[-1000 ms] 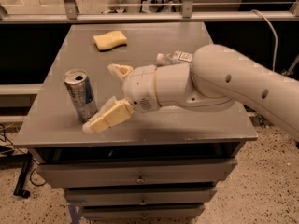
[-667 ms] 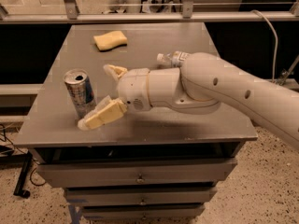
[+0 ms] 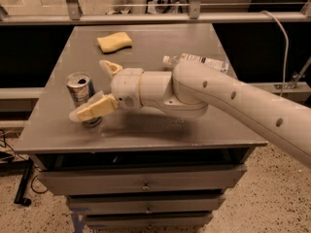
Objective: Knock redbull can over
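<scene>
Redbull can (image 3: 79, 87) stands upright, front-left part of the grey surface (image 3: 160, 132), near the left edge. Silver top with pull-tab faces up, blue-silver side visible. Not tipped, so the task is not done yet.

Pincer (image 3: 88, 90) is right at the can, jaws spread wide apart, nothing clamped. Near finger (image 3: 95, 108) crosses in front of the can's lower half and leaves its base showing below; far finger (image 3: 111, 68) sticks up just right of the can top. From where I stand the can looks to sit in or just at the mouth of the opening. Cannot tell if the near finger touches the can or only overlaps it in view.

White arm (image 3: 233, 101) comes in from the right, low over the surface, wrist pointing left at the can.

Progress: approach looks finished, the knock itself is left. Judging by the pose, a sideways push or sweep against the can would topple it; the can is slim and tall, so should go over easily.

Elsewhere: yellow sponge (image 3: 114, 42) at the back, well apart from the can. Clear plastic bottle (image 3: 201, 61) lies on its side behind the arm, partly hidden. Drawers (image 3: 141, 183) below the surface.
</scene>
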{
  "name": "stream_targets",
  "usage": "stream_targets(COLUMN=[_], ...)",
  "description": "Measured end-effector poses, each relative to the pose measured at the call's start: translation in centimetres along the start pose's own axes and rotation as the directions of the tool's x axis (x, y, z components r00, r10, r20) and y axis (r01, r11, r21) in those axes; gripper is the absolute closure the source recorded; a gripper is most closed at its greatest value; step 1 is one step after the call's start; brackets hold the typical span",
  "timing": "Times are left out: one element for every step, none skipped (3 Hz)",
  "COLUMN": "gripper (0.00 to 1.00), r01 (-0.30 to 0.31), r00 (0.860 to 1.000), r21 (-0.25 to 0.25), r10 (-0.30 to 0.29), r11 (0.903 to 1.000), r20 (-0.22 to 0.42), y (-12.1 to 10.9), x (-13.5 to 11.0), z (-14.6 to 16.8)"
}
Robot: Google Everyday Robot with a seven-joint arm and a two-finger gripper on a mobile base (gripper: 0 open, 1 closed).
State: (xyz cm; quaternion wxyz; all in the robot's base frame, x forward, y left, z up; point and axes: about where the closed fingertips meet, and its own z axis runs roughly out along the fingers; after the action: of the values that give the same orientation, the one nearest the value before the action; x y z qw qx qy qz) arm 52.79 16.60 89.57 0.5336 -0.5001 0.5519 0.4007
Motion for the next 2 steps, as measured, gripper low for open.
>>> stream_targets(gripper=[0.00,0.00], r01=[0.002,0.009], r00=[0.998,0.996], r21=[0.058,0.132], r10=[-0.005,-0.021], r11=[0.9983,0.9912], r20=[0.057,0.090], y=[-3.0,-7.3], x=[-1.3,-2.8], z=[1.3,1.6])
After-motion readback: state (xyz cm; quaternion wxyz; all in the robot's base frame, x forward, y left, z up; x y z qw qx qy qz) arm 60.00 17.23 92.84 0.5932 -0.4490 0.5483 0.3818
